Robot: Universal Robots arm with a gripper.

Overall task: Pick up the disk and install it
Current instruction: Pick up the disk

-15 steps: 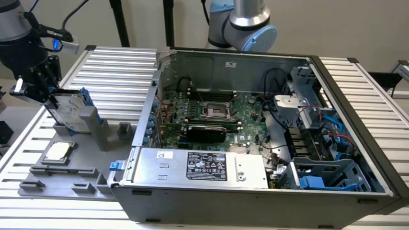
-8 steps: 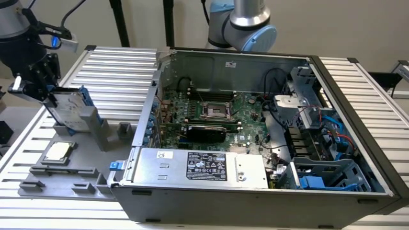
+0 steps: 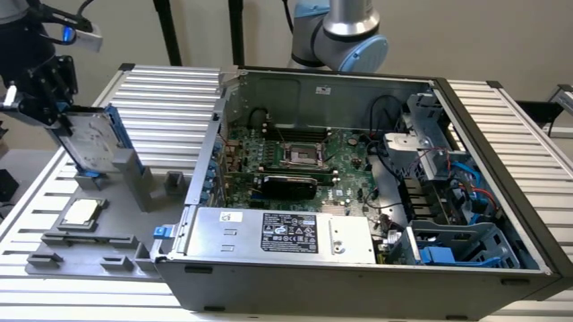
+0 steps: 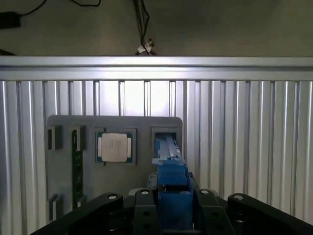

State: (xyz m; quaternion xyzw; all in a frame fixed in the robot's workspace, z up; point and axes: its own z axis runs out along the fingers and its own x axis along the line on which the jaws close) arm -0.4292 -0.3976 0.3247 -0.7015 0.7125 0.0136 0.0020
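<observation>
1. While closed partway on the disk [image 3: 90,139], holds it on edge, near upright with a slight tilt, with the gripper [image 3: 64,119] at the upper end.
2. Located at the exterior view's far left, over the grey tray [image 3: 112,225] on the ribbed table [image 3: 170,94].
3. Blue rail [image 3: 118,137] along the disk edge nearest the case [image 3: 358,288]; silver face turned toward the camera.
4. Lower end of disk at the tray's upright slot [image 3: 90,180]; touching or just clear, cannot tell.
5. In the wrist view: black fingers [image 4: 142,208] on both sides of the rail, pressed against it, jaws set neither fully wide nor fully closed.
6. Past the fingers in the wrist view: rail running down toward a square tray pocket [image 4: 166,133].
7. Chip [image 3: 79,213] lying flat in its own tray pocket, beside the disk slot, apart from the disk.
8. Green strip [image 4: 77,161] seated in a narrow tray pocket on the far side of the chip from the disk.
9. Case lying open-side up to the exterior view's right of the tray, well apart from the disk.
10. Inside the case: motherboard [image 3: 296,154] at the middle, silver box [image 3: 278,235] with black-and-white label along the near wall, bay [image 3: 457,245] with blue parts at the exterior view's right.
11. Arm [image 3: 345,33] standing behind the rear case wall.
</observation>
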